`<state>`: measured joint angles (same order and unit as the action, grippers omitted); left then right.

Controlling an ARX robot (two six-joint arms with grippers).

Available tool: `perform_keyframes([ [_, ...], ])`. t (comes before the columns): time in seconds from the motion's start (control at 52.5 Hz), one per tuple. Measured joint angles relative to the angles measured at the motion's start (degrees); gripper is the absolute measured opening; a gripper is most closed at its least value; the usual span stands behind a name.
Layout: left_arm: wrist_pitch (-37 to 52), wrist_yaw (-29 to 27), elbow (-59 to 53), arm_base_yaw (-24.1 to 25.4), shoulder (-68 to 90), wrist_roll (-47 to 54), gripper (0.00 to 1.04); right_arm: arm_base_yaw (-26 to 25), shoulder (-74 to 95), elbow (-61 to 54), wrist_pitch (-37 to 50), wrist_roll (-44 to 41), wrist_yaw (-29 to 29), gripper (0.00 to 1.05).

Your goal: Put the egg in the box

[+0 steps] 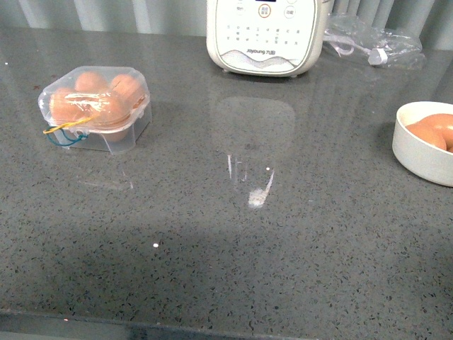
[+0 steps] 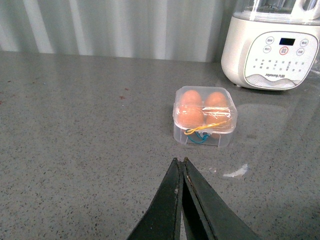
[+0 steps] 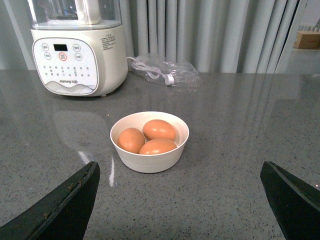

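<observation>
Sitting at about ten o'clock on the grey worktop [image 1: 233, 241], the clear box [image 1: 95, 108] has its lid down over four orange-brown eggs, yellow and blue-green bands at its front. Three more smooth eggs [image 3: 159, 130] lie on their sides in the white bowl [image 3: 150, 161] at three o'clock. The left pincer [image 2: 181, 162] is pressed closed and empty; the right pincer [image 3: 180, 200] gapes wide, empty.

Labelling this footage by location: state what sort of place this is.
Probably a kitchen counter: grey speckled stone worktop, white Joyoung countertop appliance, round white bowl of brown eggs.
</observation>
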<state>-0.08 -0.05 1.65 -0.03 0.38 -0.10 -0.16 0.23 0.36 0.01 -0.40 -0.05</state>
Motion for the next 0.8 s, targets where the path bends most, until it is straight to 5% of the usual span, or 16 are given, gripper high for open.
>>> perform_keyframes([
  [0.438,0.02,0.02,0.00,0.00,-0.15,-0.04,0.06,0.00,0.00,0.00,0.00,0.00,0.00,0.97],
  [0.8,0.02,0.00,0.00,0.00,-0.15,-0.02,0.72,0.00,0.00,0.00,0.00,0.00,0.00,0.97],
])
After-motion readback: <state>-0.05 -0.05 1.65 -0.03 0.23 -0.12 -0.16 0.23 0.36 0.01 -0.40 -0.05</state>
